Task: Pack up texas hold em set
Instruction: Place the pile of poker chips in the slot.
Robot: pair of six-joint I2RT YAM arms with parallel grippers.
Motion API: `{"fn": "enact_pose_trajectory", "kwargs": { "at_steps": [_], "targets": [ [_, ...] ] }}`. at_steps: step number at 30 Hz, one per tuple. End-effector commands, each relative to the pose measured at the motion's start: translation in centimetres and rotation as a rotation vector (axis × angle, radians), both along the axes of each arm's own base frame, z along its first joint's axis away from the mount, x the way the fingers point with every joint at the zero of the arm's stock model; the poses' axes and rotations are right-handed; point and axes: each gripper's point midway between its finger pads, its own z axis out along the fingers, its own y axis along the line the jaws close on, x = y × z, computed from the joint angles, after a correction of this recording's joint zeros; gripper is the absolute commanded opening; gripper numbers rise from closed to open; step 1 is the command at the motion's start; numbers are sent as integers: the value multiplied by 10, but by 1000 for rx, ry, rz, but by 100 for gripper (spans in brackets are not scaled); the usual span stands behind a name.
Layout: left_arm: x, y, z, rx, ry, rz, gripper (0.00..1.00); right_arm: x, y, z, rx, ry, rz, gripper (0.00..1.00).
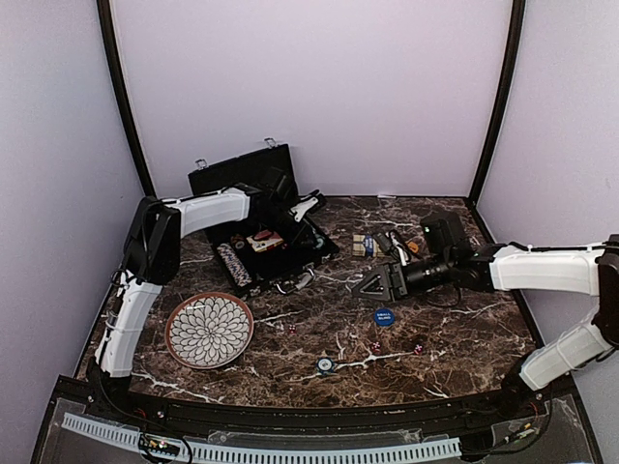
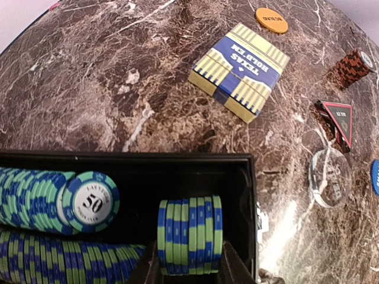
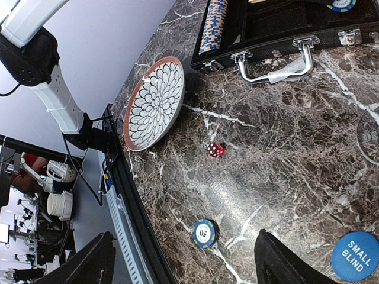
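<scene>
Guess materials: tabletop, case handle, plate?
Tabletop: brown stone or stone-look laminate, polished; white veins, glare. Case handle: likely chromed metal; bright silver shine. Plate: probably glazed ceramic; glossy white petal pattern, brown rim.

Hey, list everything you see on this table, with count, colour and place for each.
briefcase: one, black, open, far left of table
chip stacks: several, mostly green-blue, held in briefcase
card deck: one, blue-yellow, right of briefcase
orange button: one, orange, beside deck
blue button: one, blue, table centre
loose chip: one, blue-green, near centre
dice: three visible, red, near half
plate: one, white-patterned, brown rim, near left
left gripper: one, black, shut on chip stack
right gripper: one, black, open above table
</scene>
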Motion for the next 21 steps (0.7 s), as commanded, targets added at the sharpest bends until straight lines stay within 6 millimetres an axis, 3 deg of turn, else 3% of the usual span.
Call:
{"fn": "enact_pose_trajectory", "kwargs": {
  "at_steps": [1, 10, 21],
  "targets": [
    [-12, 11, 37, 0, -25, -7, 0, 2, 1, 1, 21, -12, 4, 82],
    [-18, 21, 29, 40, -22, 4, 0, 1, 1, -1, 22, -6, 1, 83],
    [2, 45, 22, 89, -43, 98, 0, 2, 2, -2, 22, -3, 7, 83]
  ]
}}
